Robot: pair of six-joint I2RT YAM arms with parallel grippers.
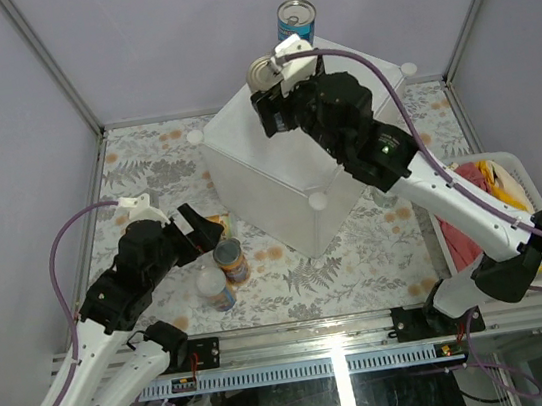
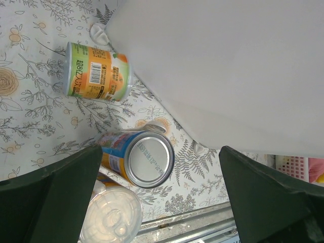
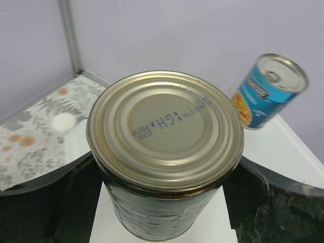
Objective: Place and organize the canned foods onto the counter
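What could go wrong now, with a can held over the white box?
The right hand holds the gold-topped can near the white box's edge; released there, it might fall.
The blue can stands at the far corner; a bump could knock it off.
The open left hand hovers over the silver-topped can, beside the white-lidded can; lowering it may topple one.
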